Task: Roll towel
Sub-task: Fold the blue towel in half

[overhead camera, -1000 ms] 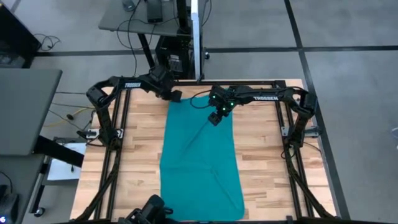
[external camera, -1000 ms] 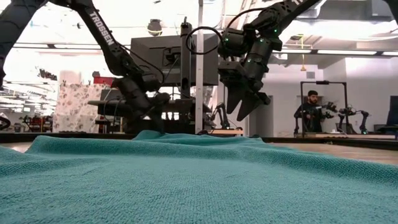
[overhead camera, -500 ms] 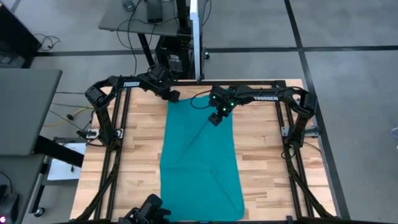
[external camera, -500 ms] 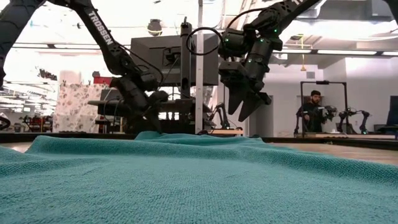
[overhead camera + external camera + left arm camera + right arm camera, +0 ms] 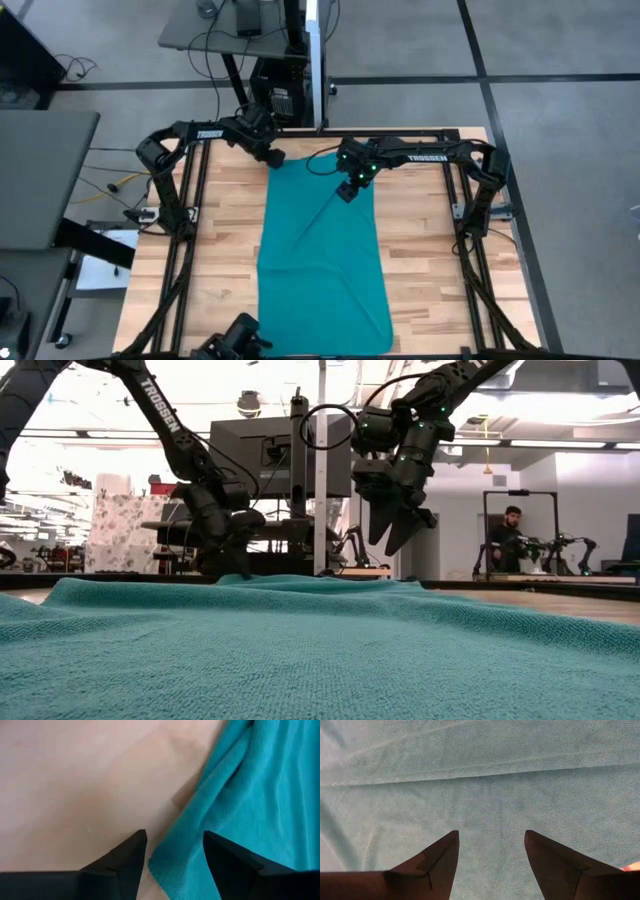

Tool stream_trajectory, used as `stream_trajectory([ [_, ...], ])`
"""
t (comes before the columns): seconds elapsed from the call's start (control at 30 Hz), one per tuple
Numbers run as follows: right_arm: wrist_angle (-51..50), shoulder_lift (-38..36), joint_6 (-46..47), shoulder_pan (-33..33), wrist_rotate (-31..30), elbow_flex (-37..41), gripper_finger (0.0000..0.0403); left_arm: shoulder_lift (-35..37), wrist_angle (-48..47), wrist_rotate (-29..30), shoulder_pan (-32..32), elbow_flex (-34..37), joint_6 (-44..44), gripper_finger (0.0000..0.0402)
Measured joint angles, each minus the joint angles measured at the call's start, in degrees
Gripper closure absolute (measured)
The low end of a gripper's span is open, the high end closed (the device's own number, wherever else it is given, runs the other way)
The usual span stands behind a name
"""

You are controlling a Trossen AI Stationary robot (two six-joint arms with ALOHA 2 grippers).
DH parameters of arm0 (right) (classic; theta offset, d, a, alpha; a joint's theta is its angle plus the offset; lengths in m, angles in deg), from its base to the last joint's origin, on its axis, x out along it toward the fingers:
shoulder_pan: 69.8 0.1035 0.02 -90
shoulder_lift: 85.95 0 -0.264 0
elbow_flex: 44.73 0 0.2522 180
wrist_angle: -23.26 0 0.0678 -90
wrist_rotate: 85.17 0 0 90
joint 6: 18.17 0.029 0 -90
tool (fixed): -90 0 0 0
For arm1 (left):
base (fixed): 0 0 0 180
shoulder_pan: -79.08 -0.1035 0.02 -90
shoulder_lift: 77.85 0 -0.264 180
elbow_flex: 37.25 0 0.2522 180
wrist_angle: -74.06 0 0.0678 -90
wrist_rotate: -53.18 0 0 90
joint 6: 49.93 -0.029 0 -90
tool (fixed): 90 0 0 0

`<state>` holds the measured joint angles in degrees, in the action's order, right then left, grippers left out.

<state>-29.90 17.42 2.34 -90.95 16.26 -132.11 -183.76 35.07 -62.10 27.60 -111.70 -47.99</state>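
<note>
The towel (image 5: 322,252) is spread flat along the middle of the wooden tabletop (image 5: 427,270), its long sides running from the far edge to the near edge, with a few shallow creases crossing its surface. The left gripper (image 5: 274,157) is seen at the towel's far left corner, low over the tabletop close to the far edge. In the left wrist view its fingers (image 5: 125,862) are set apart, with the towel's corner (image 5: 172,870) lying in the gap between them, one folded edge running away across the bare wood; nothing is clamped. The right gripper (image 5: 343,192) is held above the towel near its far right corner, clear of the fabric, as the low view shows it (image 5: 392,530) hanging in the air with its tips pointed down. In the right wrist view its fingers (image 5: 437,860) are spread apart over the cloth (image 5: 485,795), and nothing is gripped. A person (image 5: 508,540) is seen in the room beyond the table.
</note>
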Motion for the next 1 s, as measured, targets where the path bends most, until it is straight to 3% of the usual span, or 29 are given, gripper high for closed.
stream_trajectory([
  [0.17,0.27,0.00,-0.47,-0.33,0.01,-0.02,0.0184,0.02,-0.20,-1.50,1.89,0.02,-1.56,0.0233],
  [0.23,0.45,0.00,-0.49,-0.39,0.00,0.00,0.0184,0.00,-0.31,0.57,2.45,0.02,-1.72,0.0271],
  [0.33,0.73,-0.02,-1.31,-0.42,0.00,-0.02,0.0184,0.41,-1.91,2.41,2.48,-1.05,-1.59,0.0362],
  [0.4,0.34,-0.11,-1.83,-0.42,0.01,-0.02,0.0184,2.60,-2.16,2.83,2.71,-2.02,-1.55,0.0388],
  [0.53,-0.72,-2.39,-3.96,-0.98,-0.36,-0.01,0.0184,10.28,-3.64,7.51,5.52,-4.62,-3.65,0.0399],
  [0.73,-1.10,-8.31,-7.07,-2.95,-1.28,-0.02,0.0184,19.55,-4.12,7.97,15.83,-4.21,-3.84,0.0401],
  [0.9,-0.97,-12.58,-9.64,-4.20,-1.33,-0.02,0.0184,17.67,-4.08,9.95,28.56,-2.04,-2.89,0.0401],
  [1.0,-1.17,-14.38,-11.49,-4.14,-1.37,-0.02,0.0184,13.12,-3.89,15.93,36.09,-0.83,-2.86,0.0401],
])
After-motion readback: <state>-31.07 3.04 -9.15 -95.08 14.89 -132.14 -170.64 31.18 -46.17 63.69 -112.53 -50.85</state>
